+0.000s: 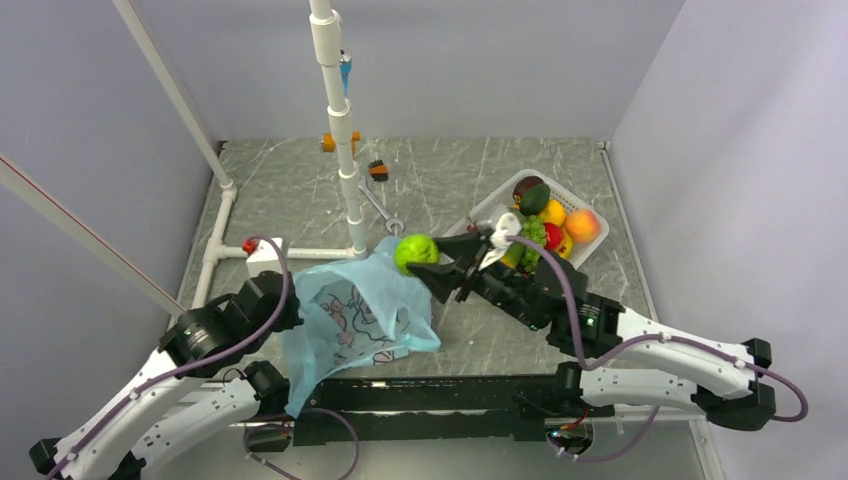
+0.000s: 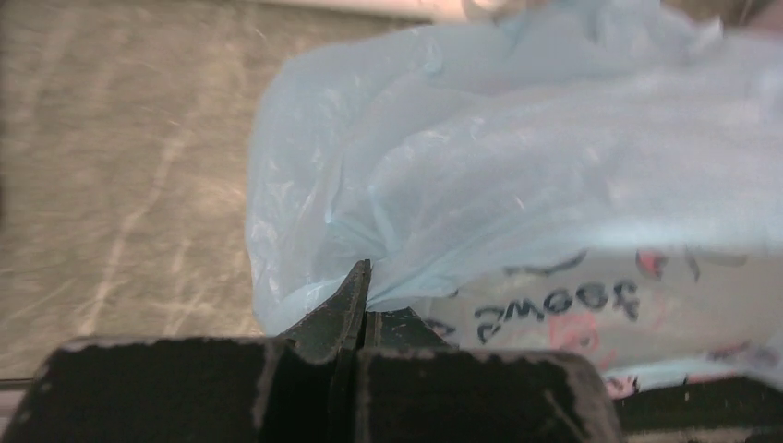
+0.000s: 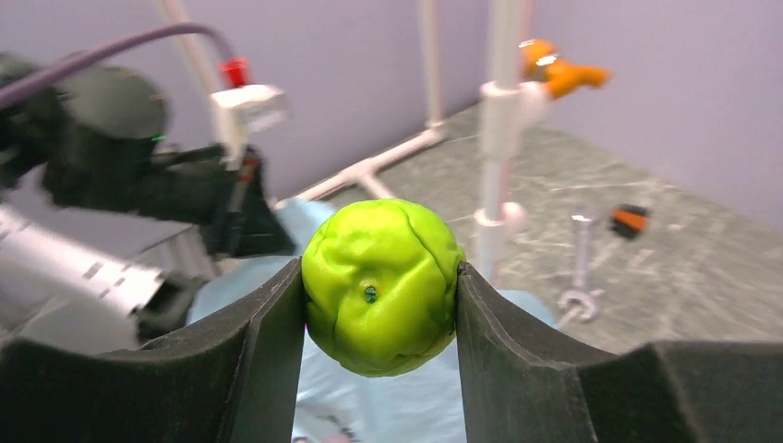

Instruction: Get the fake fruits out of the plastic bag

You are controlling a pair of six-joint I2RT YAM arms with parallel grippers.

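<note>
The light-blue plastic bag [image 1: 355,315] with a dark cartoon print lies crumpled at the table's front middle; it also fills the left wrist view [image 2: 554,175]. My left gripper [image 2: 365,281] is shut on a fold of the bag at its left side [image 1: 295,315]. My right gripper [image 3: 380,277] is shut on the lime-green ball [image 3: 382,284] and holds it in the air just above the bag's far edge [image 1: 416,252]. Other fake fruits, among them a green grape bunch [image 1: 532,236], a dark green avocado [image 1: 535,198] and an orange peach [image 1: 582,225], lie in the basket.
A white slotted basket [image 1: 497,205] stands at the right back. A white pipe frame [image 1: 345,150] rises from the table's middle. A spanner [image 1: 380,212], a small orange-black tool [image 1: 377,170] and an orange clamp [image 1: 328,142] lie behind it.
</note>
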